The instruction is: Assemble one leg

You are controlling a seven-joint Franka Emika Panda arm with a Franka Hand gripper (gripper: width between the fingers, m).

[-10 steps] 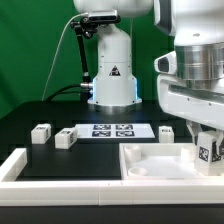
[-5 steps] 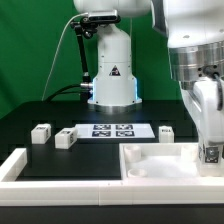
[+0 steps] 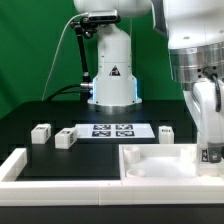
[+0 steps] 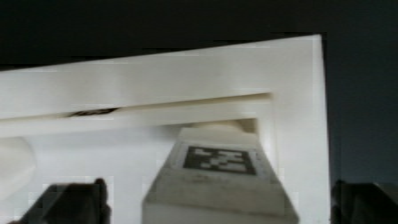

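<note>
One leg released: the leg (image 4: 217, 172) sits between the fingers, tag face showing, over the tray-like part (image 3: 150, 160) at the exterior view's right.
Handling: judged light, stiff, smooth plastic — may slip; flat opposite sides suit the hold.
Gripper (image 3: 209, 152): open around that leg.
Spare legs: three (image 3: 41, 133) beside the marker board (image 3: 112, 130).
</note>
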